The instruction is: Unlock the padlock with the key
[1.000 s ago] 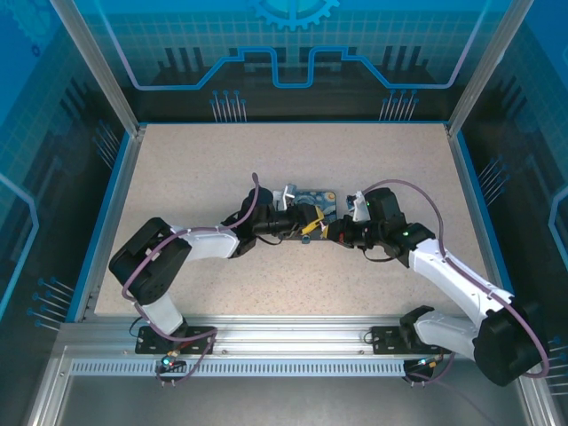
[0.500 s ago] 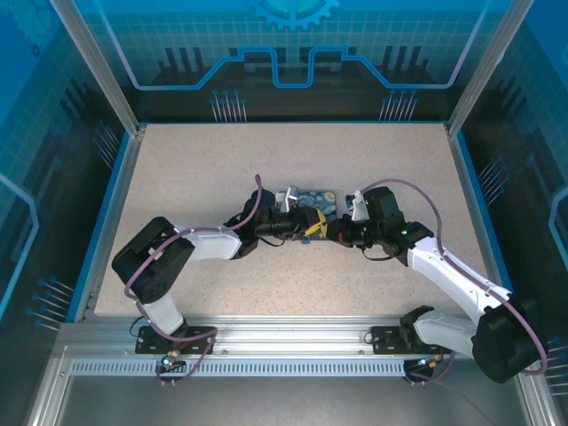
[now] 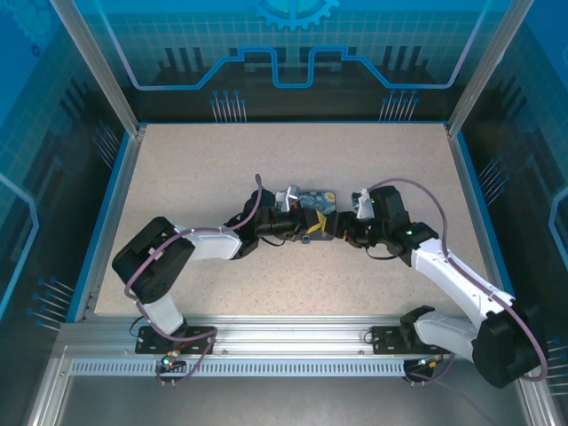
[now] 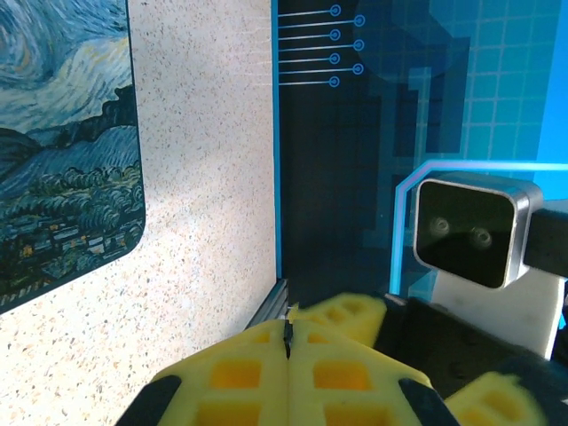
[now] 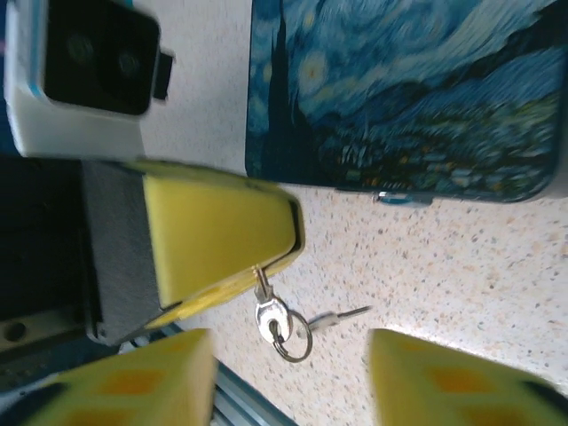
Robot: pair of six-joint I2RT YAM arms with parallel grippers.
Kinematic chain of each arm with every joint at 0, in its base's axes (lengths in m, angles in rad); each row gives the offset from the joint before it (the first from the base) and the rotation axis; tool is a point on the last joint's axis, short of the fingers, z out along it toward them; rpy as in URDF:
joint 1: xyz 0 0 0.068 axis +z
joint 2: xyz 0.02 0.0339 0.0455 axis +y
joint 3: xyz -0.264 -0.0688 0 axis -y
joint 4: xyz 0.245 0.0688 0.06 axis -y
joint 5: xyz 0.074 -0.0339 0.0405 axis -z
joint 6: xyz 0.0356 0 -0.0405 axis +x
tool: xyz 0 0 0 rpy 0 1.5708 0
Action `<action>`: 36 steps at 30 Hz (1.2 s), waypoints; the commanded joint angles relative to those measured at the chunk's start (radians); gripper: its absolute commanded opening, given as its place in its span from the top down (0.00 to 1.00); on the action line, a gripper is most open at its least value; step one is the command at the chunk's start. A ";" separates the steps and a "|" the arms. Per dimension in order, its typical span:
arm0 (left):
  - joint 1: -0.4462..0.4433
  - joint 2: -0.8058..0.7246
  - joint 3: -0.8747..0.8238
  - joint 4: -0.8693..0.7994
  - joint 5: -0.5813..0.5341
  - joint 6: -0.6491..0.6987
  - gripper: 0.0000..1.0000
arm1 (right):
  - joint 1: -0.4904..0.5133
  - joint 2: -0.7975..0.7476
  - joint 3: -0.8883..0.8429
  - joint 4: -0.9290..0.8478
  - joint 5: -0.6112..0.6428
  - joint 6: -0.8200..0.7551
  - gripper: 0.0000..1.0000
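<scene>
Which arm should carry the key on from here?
Left. The left gripper is shut on the key, ring dangling below; the right gripper stands open and empty beside it.

tabletop: speckled beige | walls: blue printed panels | front rail: aluminium

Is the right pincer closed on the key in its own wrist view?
No: the right pincer stands open, its yellow fingers apart on either side of the key, which hangs from the shut left pincer.
</scene>
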 commanded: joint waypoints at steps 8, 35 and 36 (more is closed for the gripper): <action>-0.007 -0.079 0.016 -0.004 -0.197 0.007 1.00 | -0.140 -0.084 -0.004 0.107 -0.023 0.119 0.20; -0.006 -0.248 0.039 0.024 -0.681 0.092 1.00 | -0.020 0.196 0.021 0.860 -0.015 0.461 0.44; -0.007 -0.249 0.037 0.027 -0.688 0.088 1.00 | -0.015 0.208 0.026 0.873 -0.020 0.465 0.47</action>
